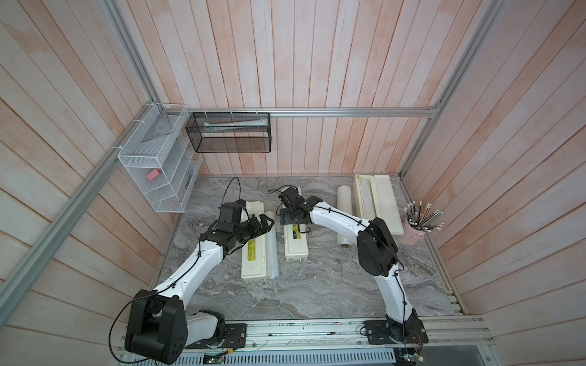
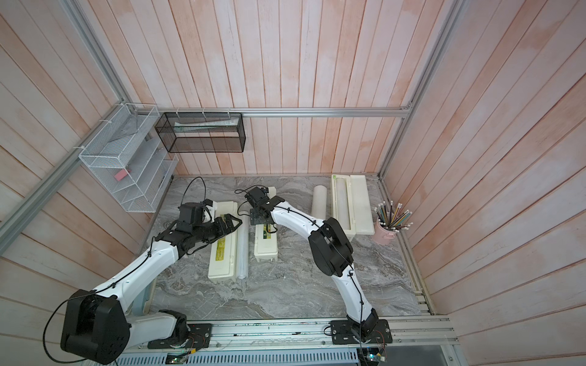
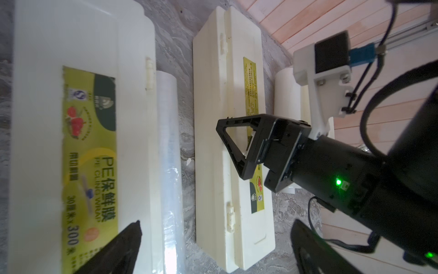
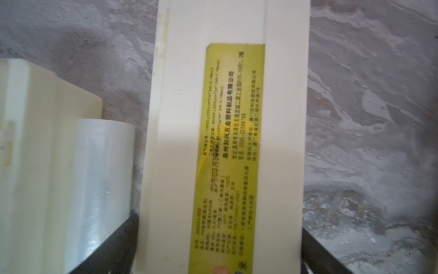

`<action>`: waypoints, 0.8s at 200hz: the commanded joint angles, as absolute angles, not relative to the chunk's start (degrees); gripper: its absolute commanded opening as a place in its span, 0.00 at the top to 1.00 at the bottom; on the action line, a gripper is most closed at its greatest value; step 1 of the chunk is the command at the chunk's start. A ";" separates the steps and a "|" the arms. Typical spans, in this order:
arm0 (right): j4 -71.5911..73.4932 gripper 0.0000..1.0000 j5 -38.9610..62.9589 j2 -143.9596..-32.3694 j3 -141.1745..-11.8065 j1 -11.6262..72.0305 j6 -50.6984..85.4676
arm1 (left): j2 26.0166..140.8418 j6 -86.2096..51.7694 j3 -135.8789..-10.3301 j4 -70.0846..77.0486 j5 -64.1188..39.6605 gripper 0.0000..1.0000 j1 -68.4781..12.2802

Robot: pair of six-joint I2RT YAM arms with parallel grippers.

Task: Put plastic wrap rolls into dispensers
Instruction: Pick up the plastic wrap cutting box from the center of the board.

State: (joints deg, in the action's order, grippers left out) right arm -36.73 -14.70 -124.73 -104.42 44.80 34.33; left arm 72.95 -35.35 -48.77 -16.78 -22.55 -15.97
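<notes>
Looking down, layout: in both top views we see the middle dispenser (image 1: 296, 248) lying shut on the marble tabletop (image 1: 333, 285), label up.
Left dispenser (image 1: 253, 263): shut, parallel to the middle dispenser, on its left.
First roll (image 1: 272, 256): between those two, touching the left dispenser and just apart from the middle dispenser.
Second roll (image 1: 345, 209): loose on the tabletop, right of the middle dispenser.
Open dispenser (image 1: 385, 202): farther right of the middle dispenser, beyond that roll, with its lid lying open and a third roll (image 1: 364, 206) in its trough.
Left gripper (image 1: 268, 221): above the far part of the first roll, left of the middle dispenser.
Right gripper (image 1: 291, 219): pointing down over the middle dispenser's far half.
Left wrist, tool: our left fingers (image 3: 128, 246) stand spread wide and hold nothing, above the left dispenser and first roll.
Left wrist, neighbour: the right gripper's black finger crosses the middle dispenser's lid.
Right wrist, tool: the jaws stand wide astride the middle dispenser, one finger (image 4: 118, 239) at each long side. In this blurred picture they seem to touch it, and we cannot tell whether they clamp it.
Right wrist, surroundings: first roll and left dispenser lie left of the middle dispenser.
</notes>
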 commanded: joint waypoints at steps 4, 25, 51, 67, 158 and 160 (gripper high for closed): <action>-38.30 0.15 -16.69 -121.01 -97.89 41.08 33.01 | 72.85 -35.57 -49.00 -12.41 -21.63 0.00 -18.04; -35.81 0.14 -16.49 -118.32 -93.38 38.73 31.04 | 74.06 -36.08 -49.60 -10.28 -21.20 0.00 -20.12; -34.87 0.11 -14.54 -116.81 -90.69 35.91 28.40 | 75.82 -35.43 -50.96 -8.16 -19.89 0.00 -23.41; -35.37 0.07 -14.22 -116.16 -90.31 35.05 27.97 | 76.54 -35.24 -51.15 -6.55 -19.12 0.00 -25.11; -41.37 0.02 -9.45 -111.39 -85.73 36.81 34.09 | 78.02 -36.12 -50.78 -4.66 -19.38 0.00 -27.90; -41.35 0.02 -9.26 -111.32 -85.51 36.82 34.21 | 78.04 -36.12 -50.75 -4.66 -19.39 0.00 -27.94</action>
